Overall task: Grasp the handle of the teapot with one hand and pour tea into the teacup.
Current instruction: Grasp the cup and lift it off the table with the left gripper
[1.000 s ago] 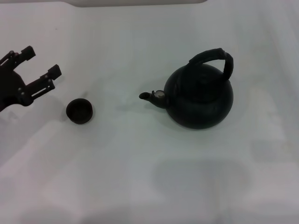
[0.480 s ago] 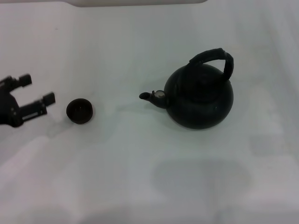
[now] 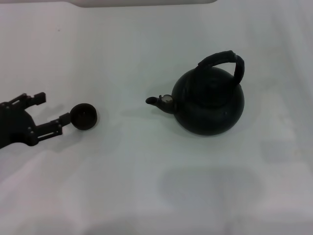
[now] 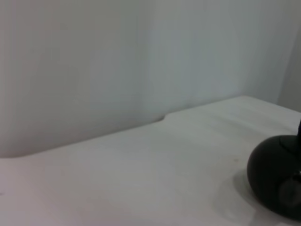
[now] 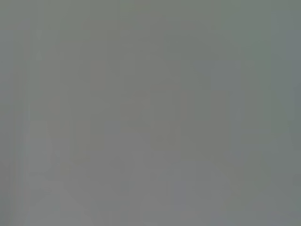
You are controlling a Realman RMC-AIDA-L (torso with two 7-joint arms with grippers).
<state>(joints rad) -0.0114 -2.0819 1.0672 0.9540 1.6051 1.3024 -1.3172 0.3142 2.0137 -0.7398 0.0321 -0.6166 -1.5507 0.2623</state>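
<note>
At the left edge of the head view, the left hand (image 3: 52,111) had been lowered and brought in over the last second, its fingers spread open and one fingertip (image 3: 64,118) just beside or touching the teacup (image 3: 83,116) on the counter (image 3: 146,186). Farther right of centre, the teapot (image 3: 209,100) was left standing untouched with its handle (image 3: 222,59) free, so the grasp was judged not yet begun; the right hand was not seen.

Plain white table (image 3: 146,186)

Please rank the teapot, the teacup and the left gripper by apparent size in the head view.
1. teapot, clearly largest.
2. left gripper, open and only partly in frame, so unsure.
3. teacup, smallest.
</note>
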